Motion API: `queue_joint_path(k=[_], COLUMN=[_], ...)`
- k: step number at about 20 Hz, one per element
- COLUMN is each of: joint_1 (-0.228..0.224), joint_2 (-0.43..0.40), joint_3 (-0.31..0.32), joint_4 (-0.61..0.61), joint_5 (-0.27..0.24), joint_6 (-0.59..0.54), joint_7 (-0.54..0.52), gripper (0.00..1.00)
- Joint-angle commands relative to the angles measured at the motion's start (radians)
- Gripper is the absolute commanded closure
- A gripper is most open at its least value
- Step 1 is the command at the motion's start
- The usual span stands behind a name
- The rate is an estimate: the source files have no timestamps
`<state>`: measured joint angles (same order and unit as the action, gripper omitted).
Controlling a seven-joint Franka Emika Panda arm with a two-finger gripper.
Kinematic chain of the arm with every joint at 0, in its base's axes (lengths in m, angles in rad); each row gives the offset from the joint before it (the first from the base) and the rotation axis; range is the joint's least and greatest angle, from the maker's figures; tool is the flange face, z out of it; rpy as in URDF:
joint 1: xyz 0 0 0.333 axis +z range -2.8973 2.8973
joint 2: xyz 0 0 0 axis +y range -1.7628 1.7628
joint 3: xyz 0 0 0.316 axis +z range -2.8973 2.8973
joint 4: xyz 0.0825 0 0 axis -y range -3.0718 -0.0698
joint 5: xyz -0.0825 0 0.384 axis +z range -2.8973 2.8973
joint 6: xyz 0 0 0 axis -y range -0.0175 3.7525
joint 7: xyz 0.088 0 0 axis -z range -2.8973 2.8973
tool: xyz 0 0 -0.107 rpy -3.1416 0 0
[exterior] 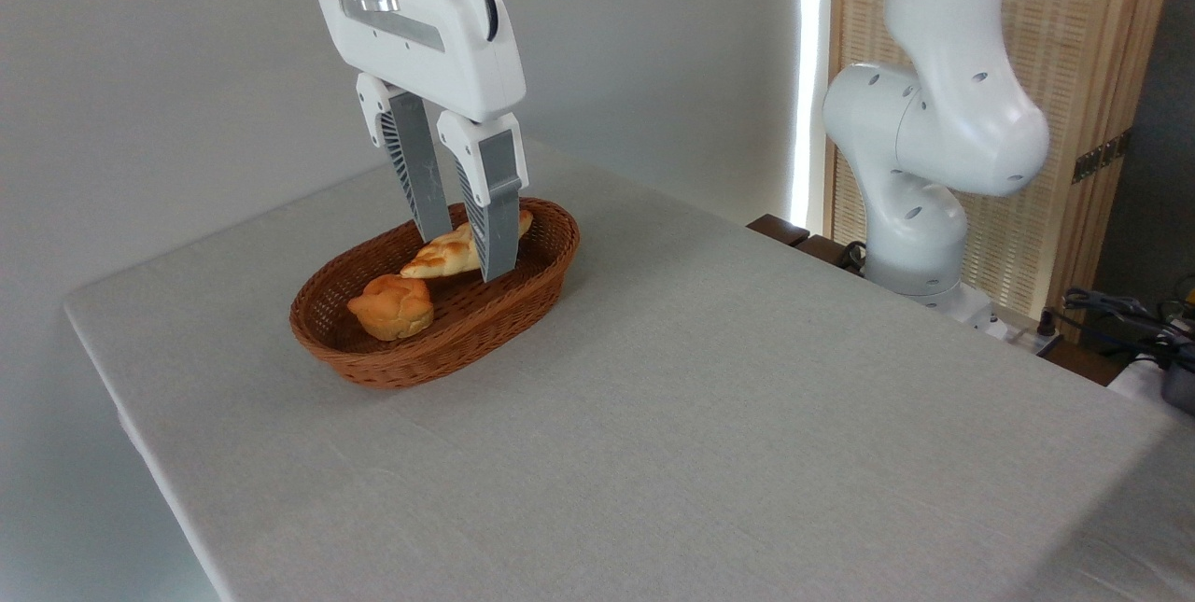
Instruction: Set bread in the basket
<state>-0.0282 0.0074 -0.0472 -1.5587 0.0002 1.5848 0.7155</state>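
Gripper (464, 257) finger hides bread's (448, 257) middle in basket (523, 289)

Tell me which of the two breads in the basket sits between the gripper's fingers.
The long braided loaf, with pointed ends, at the far half of the basket. The round knobbly bun lies apart, nearer the camera, clear of the gripper.

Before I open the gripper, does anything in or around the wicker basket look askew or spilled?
Nothing spilled. The long braided golden loaf sits tilted between the gripper's fingers, in the oval reddish-brown wicker basket, its right end below the far rim; whether it touches the bottom is unclear. The small round orange bun lies inside.
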Motion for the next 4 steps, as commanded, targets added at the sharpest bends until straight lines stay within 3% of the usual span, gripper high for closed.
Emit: queue_joint_path(k=[1, 4], joint_1=[0.004, 0.004], joint_2=[-0.006, -0.006], joint_3=[0.000, 0.000], joint_4=[-0.007, -0.007], joint_5=[0.008, 0.006], joint_6=[0.001, -0.002], joint_7=[0.028, 0.028], gripper=[0.00, 0.00])
